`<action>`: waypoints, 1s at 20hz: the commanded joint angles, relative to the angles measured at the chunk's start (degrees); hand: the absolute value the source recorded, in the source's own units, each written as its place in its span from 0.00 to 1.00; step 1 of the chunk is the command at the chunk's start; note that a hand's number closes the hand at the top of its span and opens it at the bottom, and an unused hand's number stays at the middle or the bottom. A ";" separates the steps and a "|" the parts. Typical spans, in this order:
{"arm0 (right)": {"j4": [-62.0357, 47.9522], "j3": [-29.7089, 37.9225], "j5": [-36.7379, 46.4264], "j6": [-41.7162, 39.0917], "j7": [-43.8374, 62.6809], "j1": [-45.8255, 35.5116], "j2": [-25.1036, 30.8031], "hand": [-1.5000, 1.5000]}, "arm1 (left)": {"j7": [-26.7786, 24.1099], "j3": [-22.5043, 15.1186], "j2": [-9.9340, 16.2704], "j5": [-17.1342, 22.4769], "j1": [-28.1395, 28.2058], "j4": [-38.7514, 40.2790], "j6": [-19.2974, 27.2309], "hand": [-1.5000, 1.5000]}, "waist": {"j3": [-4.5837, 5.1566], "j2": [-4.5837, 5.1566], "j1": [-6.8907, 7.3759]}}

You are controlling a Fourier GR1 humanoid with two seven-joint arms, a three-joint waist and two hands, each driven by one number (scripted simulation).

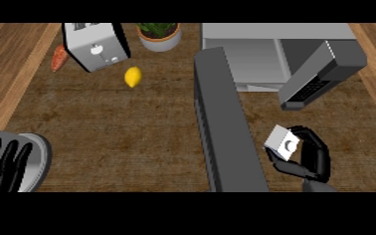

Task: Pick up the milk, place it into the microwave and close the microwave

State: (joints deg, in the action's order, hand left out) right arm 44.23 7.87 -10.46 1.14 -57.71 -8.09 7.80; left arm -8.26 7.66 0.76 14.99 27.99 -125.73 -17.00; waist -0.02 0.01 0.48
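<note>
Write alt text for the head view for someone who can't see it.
The robot's right hand holds a milk carton, fingers curled round it, in front of an open microwave whose door swings out toward the viewer. Further left on the brown counter sit a lemon, a toaster and a potted plant. The left hand rests at the lower left edge.

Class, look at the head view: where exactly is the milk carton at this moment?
The milk carton is at the lower right, held in the right hand, just right of the open microwave door and in front of the microwave.
</note>
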 commanded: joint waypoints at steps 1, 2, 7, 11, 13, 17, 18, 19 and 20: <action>-5.36 0.19 -0.35 -10.43 0.82 -6.67 6.93 1.00 | 0.84 -2.51 -0.73 -1.16 -1.09 -0.94 1.59 0.00 | -0.09 0.22 0.56; -5.17 -1.13 0.62 -13.08 0.28 -6.34 8.35 1.00 | 0.13 -1.73 -0.55 -1.04 0.23 -0.30 -0.33 0.00 | -0.07 0.17 0.65; -7.08 -2.24 1.07 -18.25 -0.57 -10.43 9.57 1.00 | 2.55 0.95 0.53 1.99 -2.75 0.36 0.65 0.00 | -0.03 0.11 0.07; 1.48 -5.63 -0.09 -21.82 3.63 -6.02 8.72 1.00 | -2.00 0.04 -0.69 1.14 3.60 -0.58 -3.14 0.00 | 0.07 -0.30 -0.23; 6.08 -5.19 -2.20 -20.21 7.74 -6.89 7.58 1.00 | 2.02 3.29 1.33 5.01 0.24 -0.99 -1.92 0.00 | 0.07 -0.22 -0.52; 10.93 -6.44 0.13 -13.64 12.82 -10.63 6.82 1.00 | -0.71 -1.25 -0.73 0.32 2.04 0.10 -0.29 0.00 | 0.04 -0.10 -0.12; 19.93 -7.60 -0.87 -14.16 16.42 -4.13 6.82 1.00 | 2.34 2.13 0.42 3.60 0.77 -1.26 -1.31 0.00 | 0.07 -0.21 -0.62; 24.24 -8.69 -0.44 -12.07 18.39 -2.42 5.61 1.00 | -1.84 0.80 -0.73 1.90 1.86 1.01 -1.25 0.00 | 0.09 -0.27 -0.69; 14.83 -5.98 0.25 -10.77 17.60 -11.16 6.10 1.00 | 1.13 1.10 -0.17 0.92 -4.83 3.53 0.40 0.00 | 0.03 0.00 -0.33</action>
State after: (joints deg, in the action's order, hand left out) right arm 58.07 1.35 -11.10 -12.72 -43.81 -14.99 14.68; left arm -8.11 8.55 0.56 17.00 28.20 -125.15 -17.94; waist 0.03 -0.15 0.06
